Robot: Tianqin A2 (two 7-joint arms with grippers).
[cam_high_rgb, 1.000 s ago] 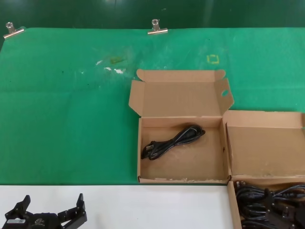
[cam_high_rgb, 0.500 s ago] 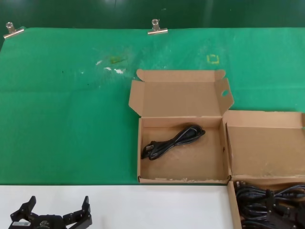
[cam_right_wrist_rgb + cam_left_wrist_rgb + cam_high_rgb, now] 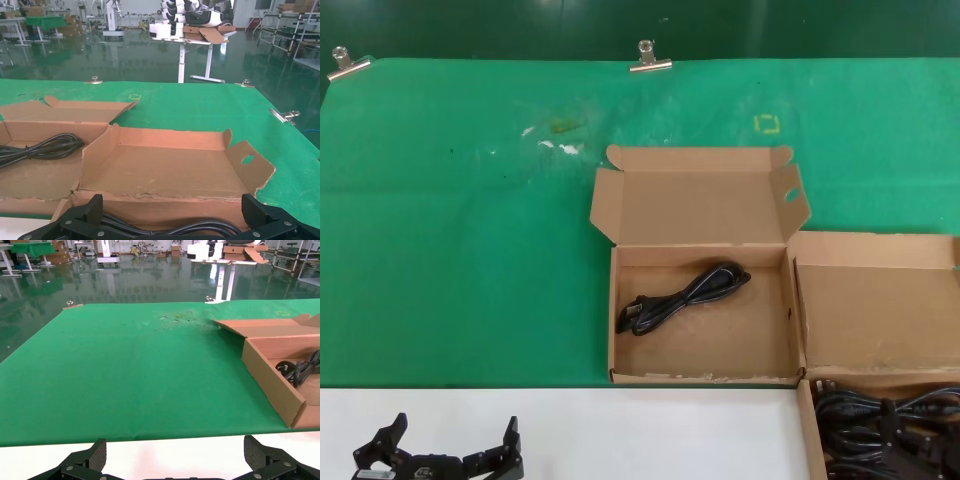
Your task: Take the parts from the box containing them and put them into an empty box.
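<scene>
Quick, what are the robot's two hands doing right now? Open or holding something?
Left gripper: open, holding nothing, low over the white table edge.
Right gripper: open, holding nothing, above the box of cords.

This is looking like a large industrial hall or robot test workshop. A glossy green floor (image 3: 125,55) is reflecting the light, and white tables (image 3: 192,37) with cardboard and machine parts are standing far behind. The worktop (image 3: 450,250) is wearing a green cloth that metal clips (image 3: 649,58) are holding at its far edge.
</scene>
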